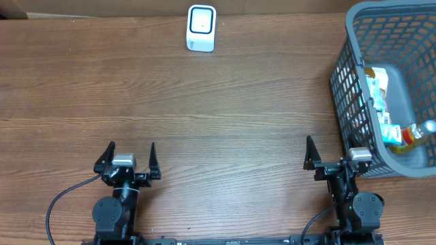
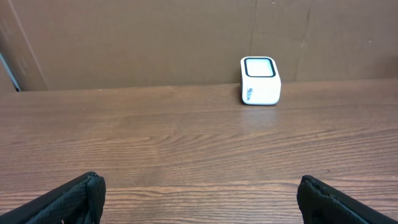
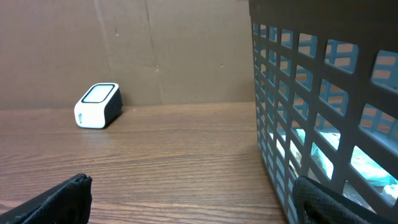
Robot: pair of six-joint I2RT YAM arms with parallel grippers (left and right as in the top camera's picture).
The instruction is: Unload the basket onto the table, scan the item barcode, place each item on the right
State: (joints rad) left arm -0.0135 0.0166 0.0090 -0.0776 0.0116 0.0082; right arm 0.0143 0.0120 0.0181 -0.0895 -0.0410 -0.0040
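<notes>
My left gripper point(image 1: 131, 147) has its two fingers spread as wide as they go, and nothing is between them. In its wrist view I see only bare wood between the two dark fingertips point(image 2: 62, 204). My right gripper point(image 1: 332, 151) is also fully spread and carries nothing.

I take the white scanner point(image 1: 201, 28) as my reference. It stands at the far side of the table point(image 1: 204, 102), close to the brown cardboard wall point(image 2: 124, 37), with its dark window facing up. The left gripper is at the near edge, well apart from the scanner and a little to its left. The right gripper is also at the near edge, well apart from the scanner and far to its right.

The grey basket point(image 1: 343, 85) stands to the right of the scanner, at the right end of the table. Its near corner is just beside the outer finger of the right gripper; if they touch, I cannot tell. The items are inside this basket, so they are far from the scanner: some small boxes point(image 1: 379, 95) with green and white print, and a bottle point(image 1: 415, 133) with a yellow label lying on the bottom. Which one carries the barcode I cannot tell, the print is too small.
</notes>
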